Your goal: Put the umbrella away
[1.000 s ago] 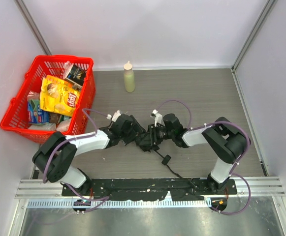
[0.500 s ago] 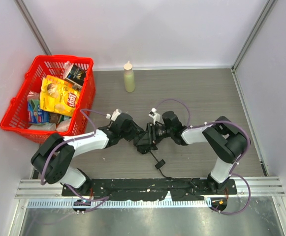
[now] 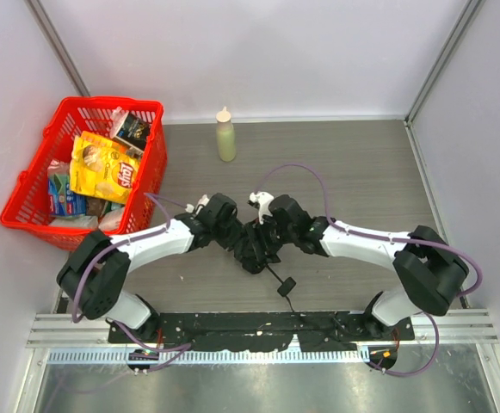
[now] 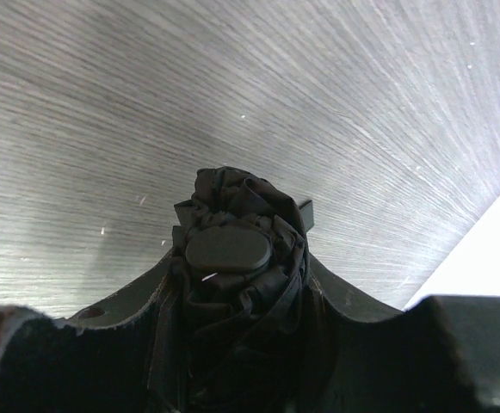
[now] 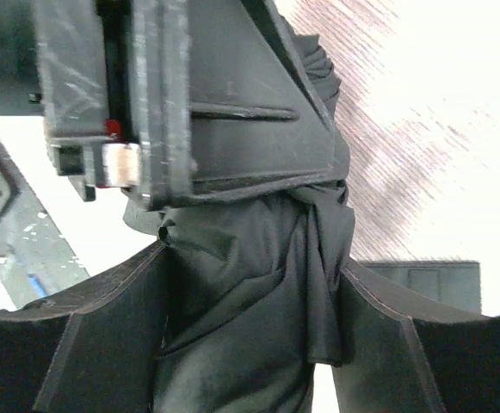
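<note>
The umbrella (image 3: 251, 252) is a bunched black fabric bundle at the table's middle, held between both arms. Its thin shaft runs toward the near edge and ends in the small handle (image 3: 289, 283). My left gripper (image 3: 235, 240) comes in from the left. In the left wrist view, that gripper (image 4: 237, 280) is shut on the umbrella (image 4: 232, 284), whose oval end cap (image 4: 228, 248) pokes out past the fingertips. My right gripper (image 3: 265, 237) comes in from the right. In the right wrist view it (image 5: 254, 262) stands open around the umbrella's fabric (image 5: 250, 301), with a slit of light beside one finger.
A red basket (image 3: 152, 163) full of snack packets stands at the back left. A pale squeeze bottle (image 3: 225, 136) stands upright near the back wall. White walls close in the table on three sides. A black rail (image 3: 258, 327) runs along the near edge.
My left gripper has shut on the umbrella's bundle. My right arm has stretched further left and its jaws have widened round the fabric. The handle has shifted slightly.
</note>
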